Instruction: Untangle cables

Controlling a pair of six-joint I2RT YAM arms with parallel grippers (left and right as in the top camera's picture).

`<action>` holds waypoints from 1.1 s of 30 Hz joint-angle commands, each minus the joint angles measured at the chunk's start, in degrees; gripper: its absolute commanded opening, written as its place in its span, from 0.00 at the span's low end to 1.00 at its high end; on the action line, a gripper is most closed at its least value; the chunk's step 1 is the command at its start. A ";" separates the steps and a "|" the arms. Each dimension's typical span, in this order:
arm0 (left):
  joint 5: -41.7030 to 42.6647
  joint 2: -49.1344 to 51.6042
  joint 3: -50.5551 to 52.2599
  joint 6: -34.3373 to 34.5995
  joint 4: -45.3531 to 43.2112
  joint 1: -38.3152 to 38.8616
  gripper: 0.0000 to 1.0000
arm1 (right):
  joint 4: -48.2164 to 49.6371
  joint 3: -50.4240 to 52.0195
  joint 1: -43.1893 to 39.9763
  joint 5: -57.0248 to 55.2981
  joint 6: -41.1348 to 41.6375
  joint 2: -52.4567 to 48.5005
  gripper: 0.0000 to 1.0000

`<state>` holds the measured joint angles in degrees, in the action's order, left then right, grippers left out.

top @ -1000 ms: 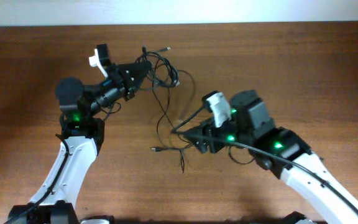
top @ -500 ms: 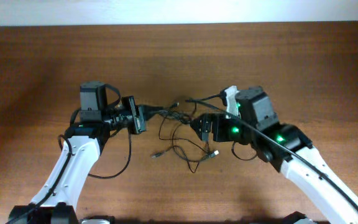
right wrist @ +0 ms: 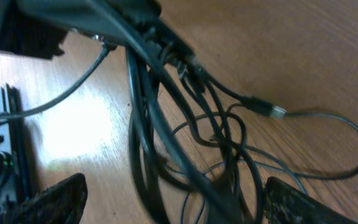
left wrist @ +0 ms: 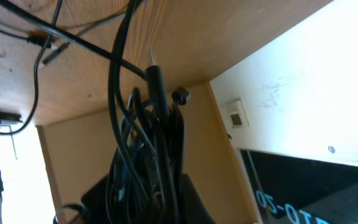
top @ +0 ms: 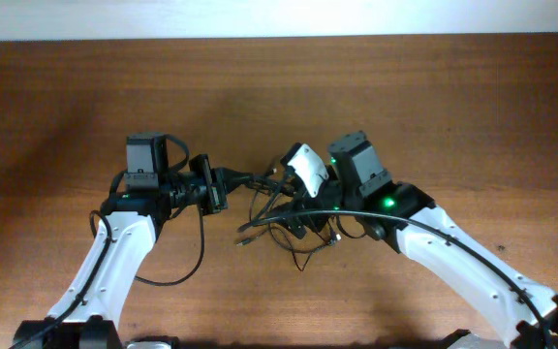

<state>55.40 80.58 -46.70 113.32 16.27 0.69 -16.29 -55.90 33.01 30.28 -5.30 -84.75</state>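
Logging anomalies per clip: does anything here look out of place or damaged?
Nothing looks damaged or spilled. The thin black cables sit in a knotted clump between the left hand, shut on them, and the open right hand.

Our left arm (top: 114,247) comes up from the near left edge and bends inward. Its wrist lies level and the left gripper (top: 243,179) points right, jaws clamped tight on the cables (left wrist: 146,134). Our right arm (top: 463,257) reaches in from the near right. We aim the right gripper (top: 287,217) left and downward, near the left one, its fingers (right wrist: 58,198) spread wide apart.
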 commanded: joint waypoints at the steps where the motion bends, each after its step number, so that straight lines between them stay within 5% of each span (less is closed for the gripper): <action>1: 3.32 -0.46 -0.13 -3.19 -0.11 0.07 0.09 | 5.18 -0.44 -0.04 -2.69 -0.22 -0.98 0.20; 2: 3.04 -0.46 -0.13 -6.03 -0.07 0.07 0.08 | 5.20 -1.14 -0.04 -2.69 1.53 -0.44 0.04; 4: -3.02 -0.46 -0.13 -11.80 -0.04 0.07 0.05 | 4.96 -2.21 -0.02 -2.47 5.70 1.20 0.04; 5: -7.72 -0.46 -0.13 -14.88 -0.02 0.07 0.18 | 4.42 -2.29 -0.04 -2.47 10.73 2.43 0.04; 6: -12.61 -0.46 -0.13 -22.56 -0.04 0.07 0.72 | 4.09 -2.29 -0.04 -2.45 17.40 3.50 0.04; 7: -14.82 -0.46 -0.13 -31.82 -0.04 0.07 0.99 | 4.11 -2.29 -0.04 -2.47 21.53 3.78 0.04; 12: -11.93 -0.46 -0.13 -69.26 2.75 0.57 1.00 | 3.30 -2.29 -0.87 3.41 40.83 3.78 0.04; 13: -16.76 -0.46 -0.09 -71.91 6.99 1.90 0.64 | 2.29 -2.29 -2.10 3.96 43.52 3.78 0.04; 14: -21.40 -0.46 0.17 -73.96 9.75 3.85 0.52 | 1.46 -2.29 -3.98 3.98 43.54 3.78 0.04; 15: -23.39 -0.46 0.50 -75.23 10.03 5.03 0.54 | 0.55 -2.29 -5.38 3.93 43.54 3.78 0.04; 17: -27.80 -0.46 0.79 -76.74 9.94 6.93 0.88 | -3.69 -2.29 -7.65 4.02 43.56 3.78 0.04; 18: -27.78 -0.46 0.79 -76.74 9.94 6.93 0.87 | -5.92 -2.29 -7.61 4.02 43.76 3.78 0.04; 19: -26.69 -0.46 0.79 -76.72 9.94 7.02 0.73 | -7.19 -2.29 -7.54 3.98 43.74 3.76 0.04; 21: -23.26 -0.46 0.79 -76.96 9.94 7.21 0.63 | -8.90 -2.29 -7.58 5.05 43.74 3.76 0.04; 23: -22.93 -0.46 0.79 -77.68 9.14 7.82 0.61 | -8.90 -2.29 -7.58 7.74 43.71 3.76 0.04; 25: -16.96 -0.46 0.79 -89.33 5.49 11.98 0.69 | -8.90 -2.29 -7.58 12.22 43.71 3.76 0.04; 27: -17.68 -0.46 0.79 -90.84 4.55 15.58 0.67 | -9.90 -2.29 -7.58 14.14 43.71 3.76 0.04; 28: -19.74 -0.46 0.79 -92.21 3.89 17.33 0.63 | -9.92 -2.29 -7.58 14.19 43.71 3.76 0.04; 30: -27.74 -0.46 0.79 -91.97 4.13 19.61 0.31 | -9.97 -2.29 -7.58 23.06 43.67 3.76 0.04; 32: -35.58 -0.46 0.79 -86.77 4.13 19.78 0.06 | -10.62 -2.29 -7.54 26.71 43.23 3.76 0.04; 33: -41.57 -0.46 0.79 -80.67 4.07 19.78 0.02 | -11.50 -2.29 -7.54 26.40 42.53 3.76 0.04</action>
<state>29.06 80.51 -46.30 23.92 20.25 20.69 -27.07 -56.99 25.47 50.04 38.63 -82.35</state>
